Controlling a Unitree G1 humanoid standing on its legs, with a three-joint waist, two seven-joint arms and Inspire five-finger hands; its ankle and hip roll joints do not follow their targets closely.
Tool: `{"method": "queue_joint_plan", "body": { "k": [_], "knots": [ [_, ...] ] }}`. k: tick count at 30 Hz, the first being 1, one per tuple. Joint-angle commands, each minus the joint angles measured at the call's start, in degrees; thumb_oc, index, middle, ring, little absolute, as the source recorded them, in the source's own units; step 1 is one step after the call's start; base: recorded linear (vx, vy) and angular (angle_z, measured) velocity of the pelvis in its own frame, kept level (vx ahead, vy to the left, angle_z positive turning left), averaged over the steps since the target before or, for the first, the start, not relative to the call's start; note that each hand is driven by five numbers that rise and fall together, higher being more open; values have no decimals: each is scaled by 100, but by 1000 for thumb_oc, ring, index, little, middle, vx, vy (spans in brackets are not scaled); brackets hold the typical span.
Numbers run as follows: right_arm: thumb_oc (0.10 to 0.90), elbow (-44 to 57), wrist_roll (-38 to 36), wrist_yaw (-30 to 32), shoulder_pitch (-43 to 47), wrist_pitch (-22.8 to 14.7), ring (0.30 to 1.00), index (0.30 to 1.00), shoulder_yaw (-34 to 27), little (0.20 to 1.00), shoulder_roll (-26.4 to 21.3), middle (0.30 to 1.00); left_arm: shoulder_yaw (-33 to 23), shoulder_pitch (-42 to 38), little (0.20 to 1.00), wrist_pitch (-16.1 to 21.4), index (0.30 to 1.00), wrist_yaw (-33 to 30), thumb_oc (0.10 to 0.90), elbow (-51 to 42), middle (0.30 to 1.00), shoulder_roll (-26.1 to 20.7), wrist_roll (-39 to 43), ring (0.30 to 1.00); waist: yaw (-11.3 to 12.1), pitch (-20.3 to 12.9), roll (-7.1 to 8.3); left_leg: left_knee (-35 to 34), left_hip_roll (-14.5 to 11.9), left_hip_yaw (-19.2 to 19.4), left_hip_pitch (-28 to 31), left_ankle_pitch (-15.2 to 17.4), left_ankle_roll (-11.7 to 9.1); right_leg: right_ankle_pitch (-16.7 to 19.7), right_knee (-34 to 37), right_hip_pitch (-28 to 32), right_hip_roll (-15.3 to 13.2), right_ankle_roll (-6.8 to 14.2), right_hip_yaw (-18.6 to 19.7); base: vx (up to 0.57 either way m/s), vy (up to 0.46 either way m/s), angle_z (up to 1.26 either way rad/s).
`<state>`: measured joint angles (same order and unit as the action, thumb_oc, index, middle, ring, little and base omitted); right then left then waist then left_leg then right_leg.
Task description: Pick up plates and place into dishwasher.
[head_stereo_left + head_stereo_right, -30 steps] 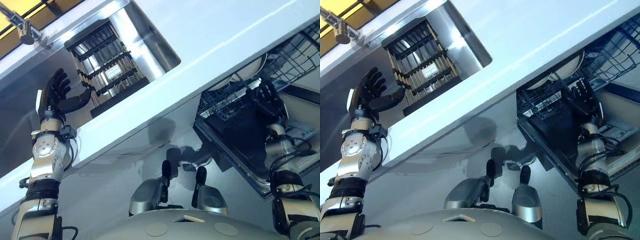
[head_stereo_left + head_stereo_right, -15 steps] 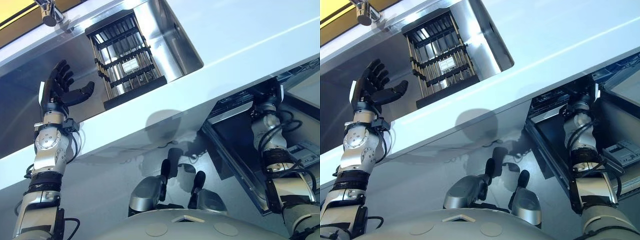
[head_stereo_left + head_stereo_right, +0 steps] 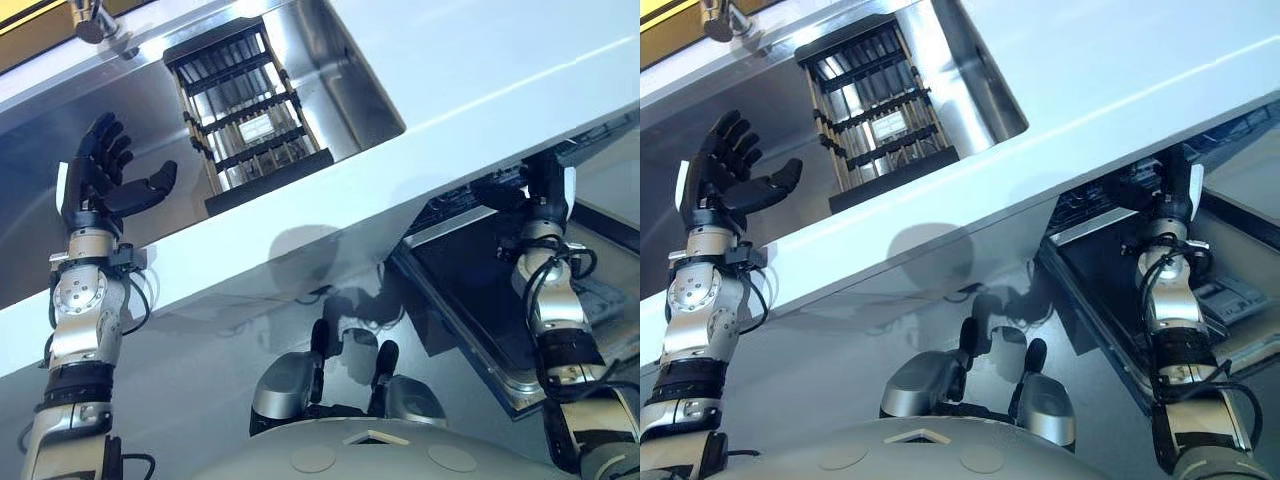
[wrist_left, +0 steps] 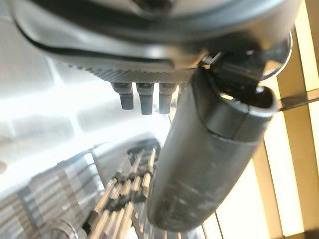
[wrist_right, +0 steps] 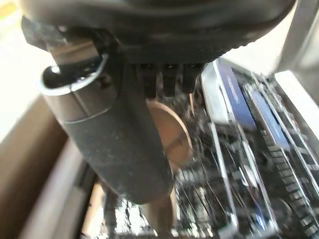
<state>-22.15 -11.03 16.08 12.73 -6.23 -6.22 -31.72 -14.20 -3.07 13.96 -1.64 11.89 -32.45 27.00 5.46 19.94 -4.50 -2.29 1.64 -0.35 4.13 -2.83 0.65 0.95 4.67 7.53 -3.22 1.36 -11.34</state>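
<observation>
My right hand (image 3: 545, 192) is at the dishwasher's opening, just under the white counter's edge, fingers straight and holding nothing. Past its thumb (image 5: 114, 144) in the right wrist view, a round tan plate (image 5: 172, 137) stands among the wires of the dishwasher rack (image 5: 239, 169). The rack (image 3: 478, 195) lies dark and mostly hidden under the counter. The open dishwasher door (image 3: 480, 300) slopes down below the hand. My left hand (image 3: 95, 180) is raised open over the steel sink (image 3: 360, 80), with nothing in it.
A black dish rack (image 3: 250, 115) with upright pegs stands in the sink, to the right of my left hand. A faucet (image 3: 90, 20) stands at the sink's far edge. The white counter (image 3: 480, 70) runs between the sink and the dishwasher.
A second ago the dishwasher rack stood out with plates showing and my right hand on it. It now lies back under the counter, with the hand at its front. The camera has shifted.
</observation>
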Motion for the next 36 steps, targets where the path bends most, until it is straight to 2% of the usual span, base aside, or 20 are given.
{"method": "queue_joint_plan", "body": {
  "k": [1,4,8,11,18,24,27,30,34,36],
  "knots": [
    [800,401,-14,-219,-290,-551,900,900,-644,900,-518,900,-4,159,900,265,900,60,800,262,900,2,11,900,-308,-907,279,576,217,292,-119,933,248,-811,-1329,-736,-68,258,104,-44,65,-26],
    [800,239,-303,-358,-333,-451,900,900,-803,900,-626,900,32,27,900,211,900,95,800,337,900,-56,51,900,-389,-943,329,541,211,462,-54,978,261,-775,-1297,-727,-85,339,134,-42,30,-48],
    [800,-34,-609,-340,-298,-509,900,900,-960,900,-729,900,144,-193,900,194,900,174,800,523,900,-165,121,900,-469,-1003,368,496,215,622,16,1032,268,-696,-1198,-713,-104,427,175,-30,12,-28],
    [800,-292,-915,-78,-244,-563,900,900,-1069,900,-773,900,213,-314,900,228,900,170,800,631,900,-223,161,900,-504,-1031,385,492,215,725,58,1083,273,-642,-1135,-714,-112,480,214,-16,-9,-21],
    [800,-1015,-1431,1259,-334,-1046,900,900,-1607,900,-595,900,312,-324,900,379,900,186,800,861,900,-225,243,900,-573,-1033,326,562,209,835,80,1195,307,-628,-1103,-715,-81,490,314,-1,-29,-9],
    [800,-1674,-2139,1255,-454,-988,900,900,-1853,900,-430,900,316,-331,900,488,900,23,800,961,900,-220,259,900,-634,-976,245,680,183,844,48,1241,307,-723,-1215,-745,-30,421,359,25,-62,-5],
    [800,-2027,-2429,1205,-442,-1074,900,900,-1905,900,-439,900,335,-378,900,641,900,-147,800,1009,900,-228,314,900,-657,-858,209,961,154,821,-103,1306,296,-802,-1382,-839,-36,345,379,-18,-77,-3],
    [800,-2473,-2815,1061,-279,-1200,900,900,-1906,900,-554,900,447,-618,900,849,900,-364,800,1054,900,-262,476,900,-691,-484,159,1613,112,750,-576,1451,259,-908,-1764,-1164,-71,190,399,-146,-105,-1],
    [800,-2712,-3425,649,-54,-1217,900,900,-1766,900,-612,900,499,-902,900,1071,900,-657,800,992,900,-340,575,900,-740,-24,129,2390,21,684,-1251,1562,230,-1027,-2416,-1779,-63,-32,387,-192,-108,9],
    [800,-2799,-3788,410,40,-1231,900,900,-1685,900,-537,900,437,-1003,900,1203,900,-792,800,908,900,-358,645,900,-741,172,98,2837,7,641,-1652,1698,256,-1216,-2949,-2208,-35,-152,365,-177,-97,8]
  ]
}}
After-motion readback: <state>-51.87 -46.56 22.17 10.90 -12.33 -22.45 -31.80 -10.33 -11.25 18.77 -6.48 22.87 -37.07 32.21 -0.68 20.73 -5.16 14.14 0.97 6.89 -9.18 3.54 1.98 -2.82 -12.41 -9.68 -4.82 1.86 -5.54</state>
